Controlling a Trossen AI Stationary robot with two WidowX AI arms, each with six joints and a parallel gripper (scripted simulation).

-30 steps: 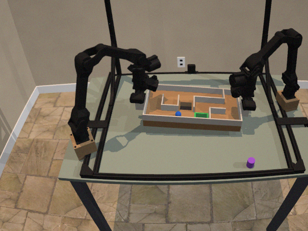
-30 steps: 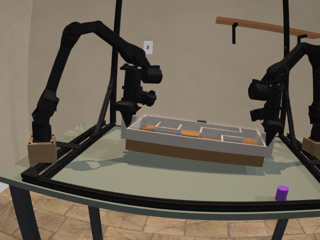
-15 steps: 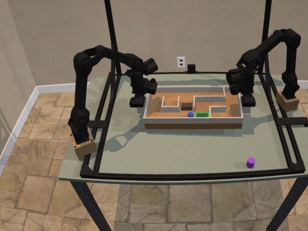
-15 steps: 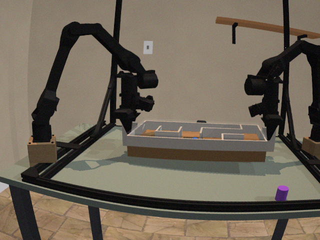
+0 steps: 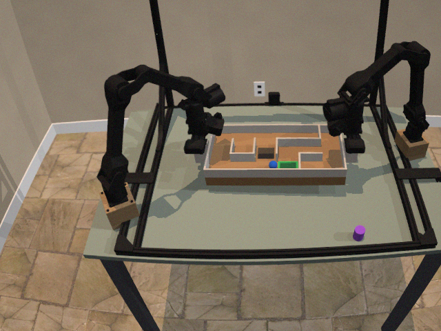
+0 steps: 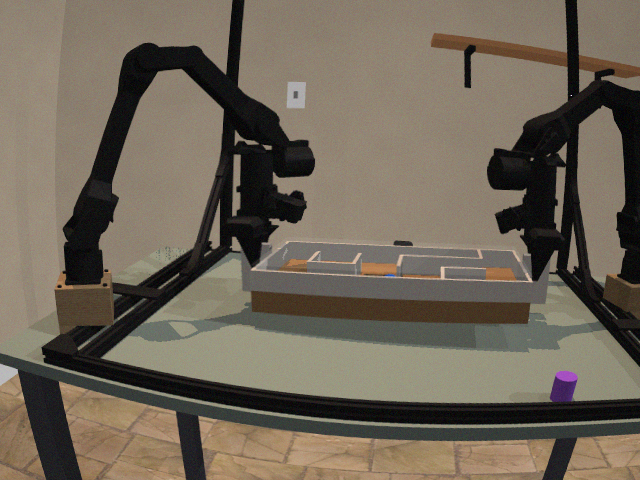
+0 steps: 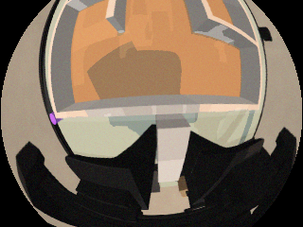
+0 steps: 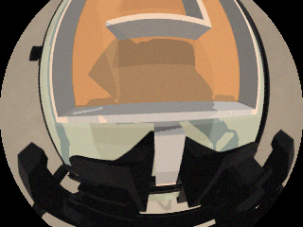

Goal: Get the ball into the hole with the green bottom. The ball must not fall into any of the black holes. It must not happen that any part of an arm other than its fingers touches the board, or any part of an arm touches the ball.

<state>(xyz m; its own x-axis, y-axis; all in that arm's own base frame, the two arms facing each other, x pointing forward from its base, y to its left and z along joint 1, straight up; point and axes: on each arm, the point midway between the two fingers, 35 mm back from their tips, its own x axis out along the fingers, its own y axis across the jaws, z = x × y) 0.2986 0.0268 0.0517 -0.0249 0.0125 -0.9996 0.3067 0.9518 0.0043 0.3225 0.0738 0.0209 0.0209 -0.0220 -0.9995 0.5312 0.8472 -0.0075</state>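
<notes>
Orange-brown floor and grey walls make up the rectangular maze board, held above the tabletop between its two side edges. The left gripper has its jaws nearly closed, pinching a pale grey handle tab at one short end; the right gripper has an equally narrow gap, clamped on the matching tab at the other end. From the top, their bodies mask most of the fingers.

The small blue ball is on the board floor, by the long wall facing the tabletop's front edge, just beside the green-bottomed hole and not in it. Whether it touches the green rim is hard to tell. In the exterior view the front wall hides all but a blue sliver, and that hole is hidden too. A dark rectangular hole lies just behind the ball.

Near the tabletop's front corner on the right arm's side stands a purple cylinder, only a sliver in the left wrist view. The exterior frame cuts off the right arm's wooden base block.
</notes>
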